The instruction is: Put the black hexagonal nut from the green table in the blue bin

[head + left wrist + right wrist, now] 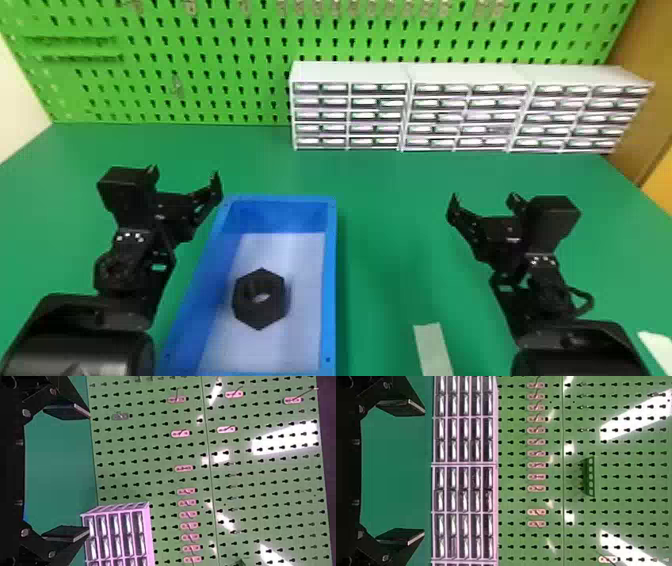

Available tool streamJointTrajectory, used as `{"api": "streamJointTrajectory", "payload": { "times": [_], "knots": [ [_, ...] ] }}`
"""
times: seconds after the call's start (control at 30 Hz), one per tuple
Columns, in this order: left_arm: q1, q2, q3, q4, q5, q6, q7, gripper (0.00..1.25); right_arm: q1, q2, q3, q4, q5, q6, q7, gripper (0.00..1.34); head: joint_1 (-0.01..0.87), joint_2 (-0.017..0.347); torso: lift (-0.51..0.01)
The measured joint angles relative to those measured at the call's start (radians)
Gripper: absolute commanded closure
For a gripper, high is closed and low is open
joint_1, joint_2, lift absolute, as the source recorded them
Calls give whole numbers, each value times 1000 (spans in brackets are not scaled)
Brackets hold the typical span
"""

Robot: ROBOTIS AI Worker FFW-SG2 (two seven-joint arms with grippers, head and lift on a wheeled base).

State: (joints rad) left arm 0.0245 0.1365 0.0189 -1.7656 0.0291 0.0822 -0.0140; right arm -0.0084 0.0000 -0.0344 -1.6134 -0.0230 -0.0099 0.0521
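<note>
Gaping left end effector (185, 173), right one (484, 197)

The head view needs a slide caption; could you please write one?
Black hexagonal nut in the blue bin on the green table, left tool and right tool both open.

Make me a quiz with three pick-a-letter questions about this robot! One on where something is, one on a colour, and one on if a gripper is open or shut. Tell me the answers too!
1. Where is the black hexagonal nut?
A) In the bin
B) On the pegboard
C) On top of the drawers

2. What colour is the bin?
A) Red
B) Yellow
C) Blue

3. How are the jaws of the right gripper?
A) Shut on the nut
B) Open and empty
C) Shut and empty

Answers:
1: A, it lies inside the bin's walls.
2: C, the rim and walls are blue.
3: B, the jaws stand wide apart with nothing between them.
</note>
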Motion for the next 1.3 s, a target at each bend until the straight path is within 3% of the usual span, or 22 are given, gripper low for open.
{"api": "streamJointTrajectory", "payload": {
  "times": [1.3],
  "knots": [
    [3, 0, 3, 0, 4, 0, 0, 248, 1, 0, 1, 0, -5, 10, 0, 219, 686, 52, -97]
  ]
}}
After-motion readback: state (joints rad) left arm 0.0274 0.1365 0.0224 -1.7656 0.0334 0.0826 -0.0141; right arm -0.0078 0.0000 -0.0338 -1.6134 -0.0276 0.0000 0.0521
